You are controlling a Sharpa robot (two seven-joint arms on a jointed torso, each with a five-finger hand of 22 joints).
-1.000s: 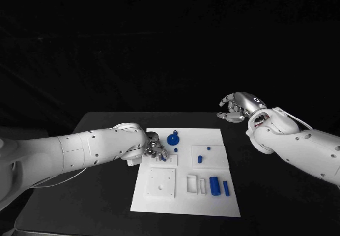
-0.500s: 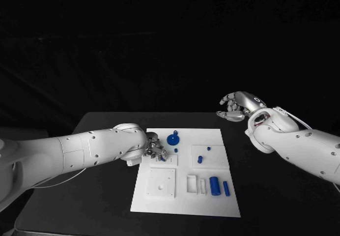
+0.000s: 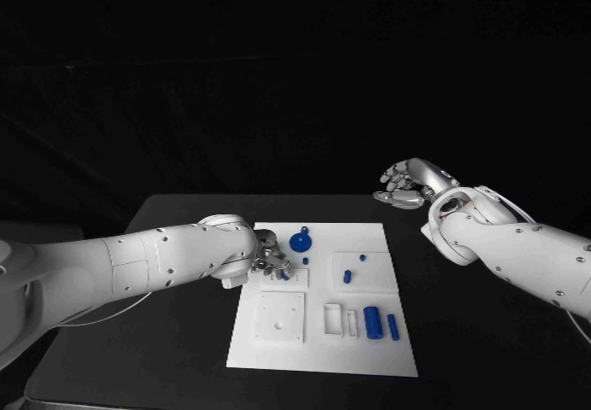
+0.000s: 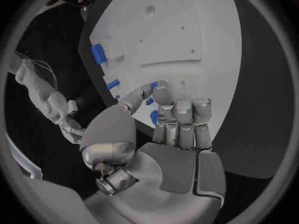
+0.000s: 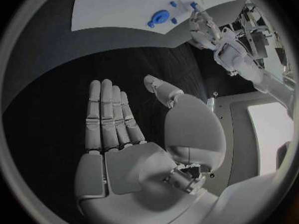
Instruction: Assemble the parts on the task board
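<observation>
The white task board (image 3: pixel 323 350) lies in the middle of the black table. My left hand (image 3: pixel 270 261) hovers low over the board's left side, thumb and a fingertip pinched on a small blue part (image 3: pixel 284 275); the left wrist view shows the blue tip (image 4: pixel 153 84) between them on my left hand (image 4: pixel 171 129). A round blue disc with a knob (image 3: pixel 301 243) stands just beyond that hand. My right hand (image 3: pixel 412 183) hangs in the air off the board's far right corner, and its palm (image 5: pixel 118 134) is empty with the fingers stretched out.
Two blue cylinders (image 3: pixel 372 323) (image 3: pixel 393 326) lie beside empty white trays at the board's near right. Small blue pegs (image 3: pixel 348 276) (image 3: pixel 364 257) (image 3: pixel 306 260) stand mid-board. A raised square white plate (image 3: pixel 281 317) sits near left. Bare black table (image 3: pixel 480 342) flanks the board.
My right hand has drifted slightly left and turned a little. My left hand stays in place over the board with its pinch unchanged.
</observation>
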